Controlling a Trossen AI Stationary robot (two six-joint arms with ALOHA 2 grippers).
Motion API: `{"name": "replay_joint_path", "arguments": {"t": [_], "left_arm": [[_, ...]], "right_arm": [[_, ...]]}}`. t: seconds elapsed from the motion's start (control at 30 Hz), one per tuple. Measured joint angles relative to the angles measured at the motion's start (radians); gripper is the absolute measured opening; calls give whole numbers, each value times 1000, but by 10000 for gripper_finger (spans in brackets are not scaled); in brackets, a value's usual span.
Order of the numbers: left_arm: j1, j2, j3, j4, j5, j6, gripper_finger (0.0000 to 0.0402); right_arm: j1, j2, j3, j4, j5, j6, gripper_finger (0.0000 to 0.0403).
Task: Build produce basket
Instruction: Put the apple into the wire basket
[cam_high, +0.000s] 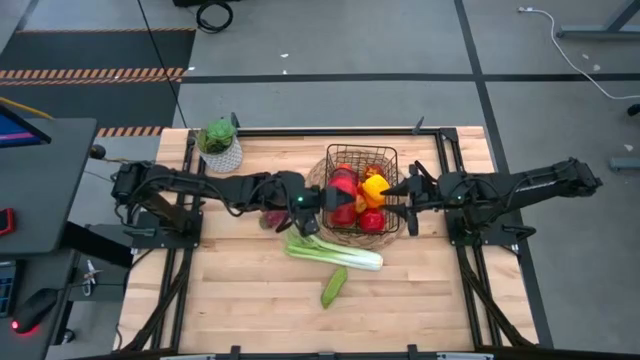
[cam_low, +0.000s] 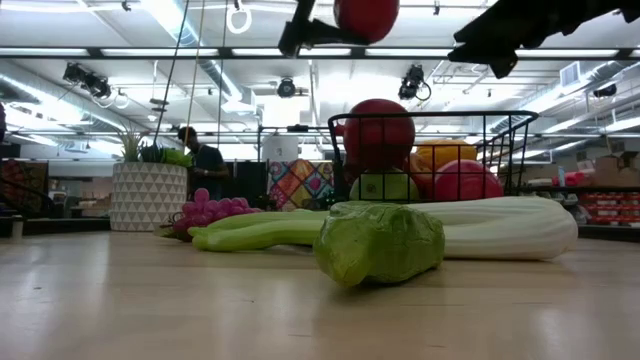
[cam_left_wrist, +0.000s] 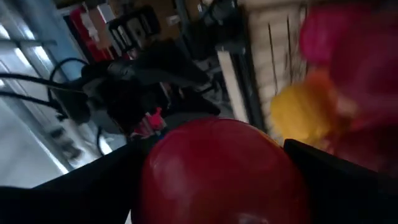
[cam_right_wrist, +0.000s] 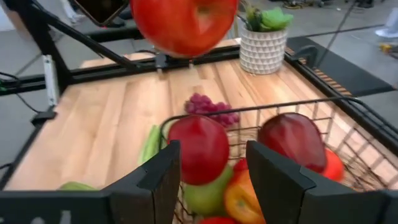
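The black wire basket (cam_high: 362, 148) stands at the table's far middle and holds red apples (cam_right_wrist: 198, 148), a yellow pepper (cam_high: 374, 186) and other produce. My left gripper (cam_high: 338, 200) reaches in from the left, shut on a red apple (cam_low: 365, 15) high above the basket's left part. My right gripper (cam_right_wrist: 211, 180) is partly open and empty at the basket's right side (cam_high: 398, 200), its fingers pointing toward the basket. A pale-green leek (cam_high: 335, 252), a green cucumber (cam_high: 333, 287) and purple grapes (cam_high: 273, 218) lie on the table near the basket. My left gripper pinches the red apple (cam_left_wrist: 217, 174) between its two fingers (cam_left_wrist: 339, 183), one on each side of the fruit. The fingers come about level from the table's left. The apple is lifted clear, high above the basket's rim (cam_low: 430, 116).
A leafy plant in a white pot (cam_high: 220, 143) stands at the far left. A round woven mat (cam_high: 316, 172) lies under the basket. The leek and cucumber (cam_low: 380, 240) lie in front of the basket toward the near edge. Bare wood (cam_high: 230, 300) lies at the near left.
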Motion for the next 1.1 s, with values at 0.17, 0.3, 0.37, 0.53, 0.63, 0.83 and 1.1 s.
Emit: {"name": "replay_joint_path", "arguments": {"t": [0.17, 0.3, 0.37, 0.53, 0.63, 0.83, 1.1], "left_arm": [[20, 0, 0, 4, 1, 307, 378], [23, 0, 0, 4, 2, 555, 378], [17, 0, 0, 5, 2, 663, 378], [1, 0, 0, 30, 63, 763, 378], [-7, 0, 0, 79, 84, 768, 378], [-17, 0, 0, 79, 84, 672, 378], [25, 0, 0, 78, 132, -177, 378]], "right_arm": [[-1, -21, 0, -26, 47, -43, 187], [-1, -22, 0, -32, 49, -50, 187], [-1, -21, 0, -35, 49, -46, 187], [-1, -11, 0, -31, 49, -42, 187], [-1, -8, 0, -31, 49, -42, 187], [-1, -8, 0, -20, 49, -43, 187], [-1, -9, 0, -13, 49, -45, 187]]}}
